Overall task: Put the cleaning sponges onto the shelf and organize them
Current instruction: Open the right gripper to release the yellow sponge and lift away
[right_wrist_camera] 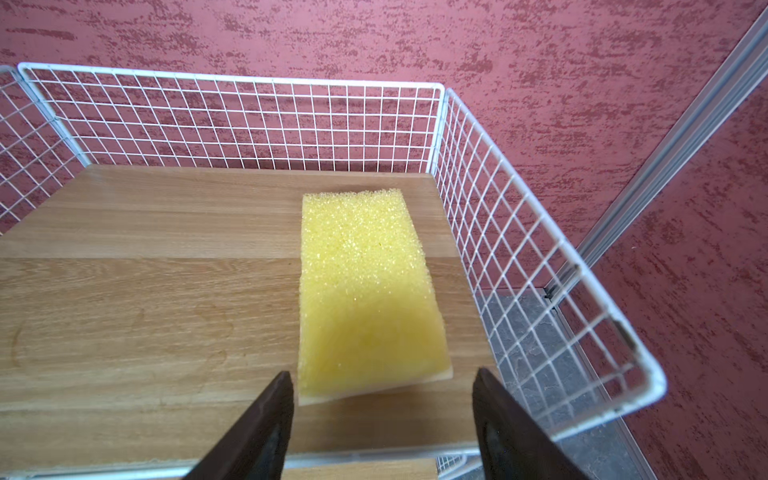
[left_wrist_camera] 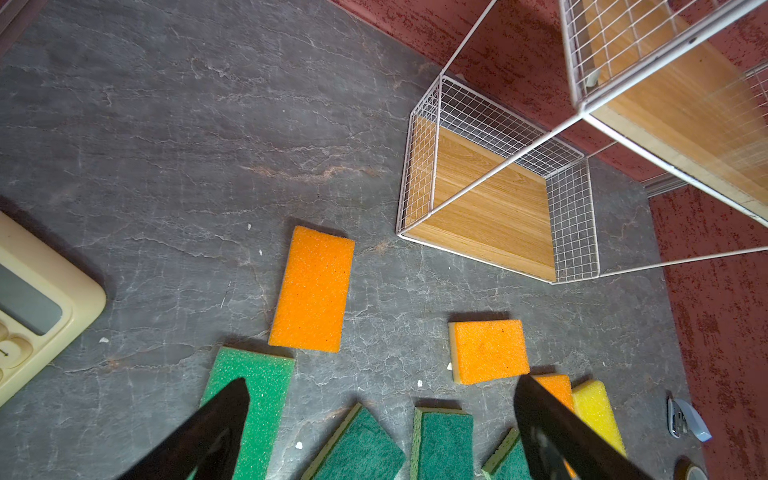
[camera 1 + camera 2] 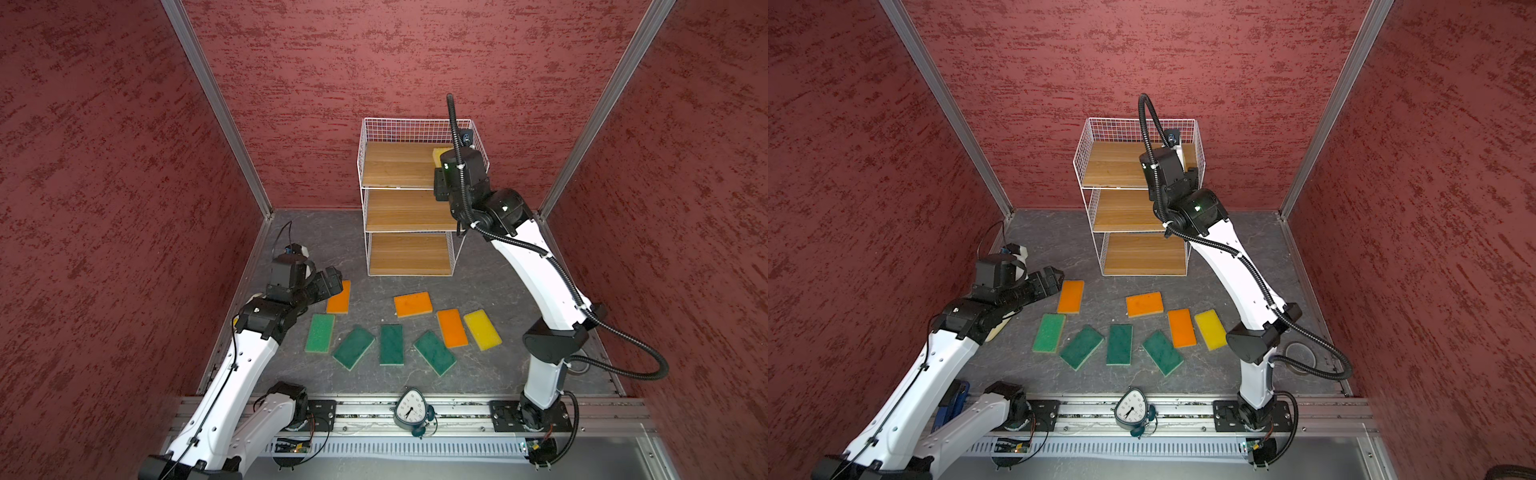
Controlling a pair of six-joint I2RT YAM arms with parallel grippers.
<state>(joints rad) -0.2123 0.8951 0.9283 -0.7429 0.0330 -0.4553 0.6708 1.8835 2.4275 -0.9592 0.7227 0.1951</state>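
While my right arm reaches up over the shelf, both top views show eight cleaning sponges lying flat on the table in front of the shelf, fanned out in a loose row. A sliver of the ninth, the yellow sponge, peeks out on the shelf's top board beside my wrist. The middle and bottom boards are bare. My left claw hangs low in front of the shelf, on my left arm's side of it.

Over to the left wrist view: jaws spread as wide as they go, nothing between them. The pale-green sponge sits under one finger, and an orange sponge lies just beyond, toward the shelf's bottom tier.

Right wrist view now: my right claw stands parted either side of the yellow sponge's near end, with a clear gap on one side, so I judge it grips nothing. That sponge lies lengthwise on the top board, near the shelf's wire side wall but apart from it.

These pads should be light, soft and springy, with a rough skin that won't slip, and nothing to break. I'd pinch one across its short width, fingertips down beside the long edges, closing gently so it doesn't bow.
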